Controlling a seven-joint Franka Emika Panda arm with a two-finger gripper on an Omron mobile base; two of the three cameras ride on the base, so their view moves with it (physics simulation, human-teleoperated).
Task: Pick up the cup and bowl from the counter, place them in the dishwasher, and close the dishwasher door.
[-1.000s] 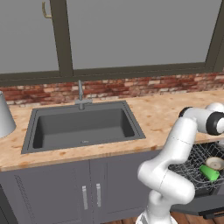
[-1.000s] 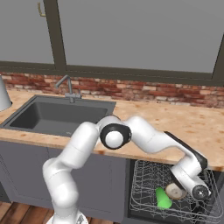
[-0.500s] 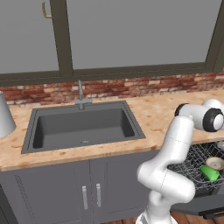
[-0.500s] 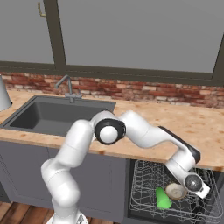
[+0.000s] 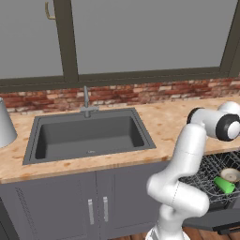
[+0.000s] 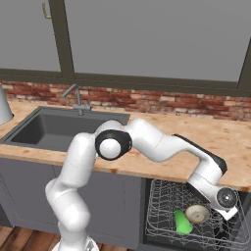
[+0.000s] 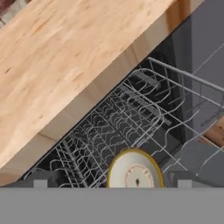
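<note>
A white robot arm is reaching down from a wood-grain counter into an open dishwasher below its edge. In the right base view, the green cup is lying on its side in the pulled-out wire rack, and the beige bowl is sitting just beside it, next to the arm's wrist. In the hand view, the gripper is hanging over the bowl, with its two dark fingertips standing wide apart on either side, released and holding nothing. A dark grey sink is set into the counter well to the left.
</note>
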